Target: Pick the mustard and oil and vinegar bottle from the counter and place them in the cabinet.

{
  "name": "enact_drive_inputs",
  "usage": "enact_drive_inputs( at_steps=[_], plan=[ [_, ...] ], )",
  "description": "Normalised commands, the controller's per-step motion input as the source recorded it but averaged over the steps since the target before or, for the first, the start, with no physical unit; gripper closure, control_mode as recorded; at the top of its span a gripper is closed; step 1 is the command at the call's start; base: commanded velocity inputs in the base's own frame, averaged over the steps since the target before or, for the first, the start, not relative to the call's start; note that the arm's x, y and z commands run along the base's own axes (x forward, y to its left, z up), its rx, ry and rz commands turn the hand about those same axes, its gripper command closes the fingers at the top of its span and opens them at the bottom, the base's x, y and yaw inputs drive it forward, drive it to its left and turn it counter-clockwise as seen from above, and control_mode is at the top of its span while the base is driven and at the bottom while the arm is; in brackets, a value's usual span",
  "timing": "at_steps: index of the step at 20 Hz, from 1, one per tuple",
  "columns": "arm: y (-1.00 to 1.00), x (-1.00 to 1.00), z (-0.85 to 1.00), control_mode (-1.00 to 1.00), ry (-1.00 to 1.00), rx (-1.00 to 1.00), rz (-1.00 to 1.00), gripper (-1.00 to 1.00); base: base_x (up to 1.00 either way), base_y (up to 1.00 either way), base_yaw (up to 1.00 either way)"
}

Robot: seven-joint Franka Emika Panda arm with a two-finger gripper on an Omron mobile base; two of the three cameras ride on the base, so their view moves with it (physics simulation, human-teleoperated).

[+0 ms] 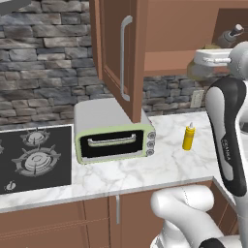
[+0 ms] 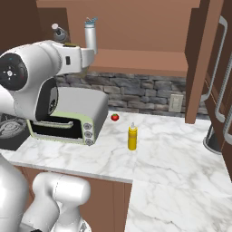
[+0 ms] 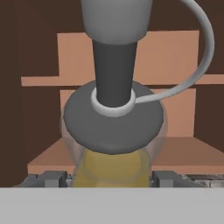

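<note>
While jaws grip 1 oil and vinegar bottle [image 3: 114, 131] at cabinet [image 1: 169, 29] shelf ht — 1 mustard [image 1: 188, 136] on counter [image 1: 145, 169].

One marking is showing: small grey letters are running lengthwise down the dark panel of the arm [image 1: 231, 150] in the left base view, too small and blurred to be spelled out with certainty. The toaster oven [image 1: 115, 138], the mustard [image 1: 188, 136] and the wall outlet [image 2: 176, 102] are carrying no print that can be read.
</note>
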Motion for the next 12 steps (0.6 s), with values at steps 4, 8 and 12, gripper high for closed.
enact_drive_inputs(
  at_steps=[4,8,12],
  plan=[
    [0.00,0.15,-0.05,-1.00,0.00,0.00,0.00,1.00,0.00,0.00,0.00],
    [0.00,0.23,0.00,-1.00,0.00,0.00,0.00,1.00,0.00,0.00,0.00],
    [0.00,0.32,0.00,-1.00,0.00,0.00,0.00,1.00,0.00,0.00,0.00]
  ],
)
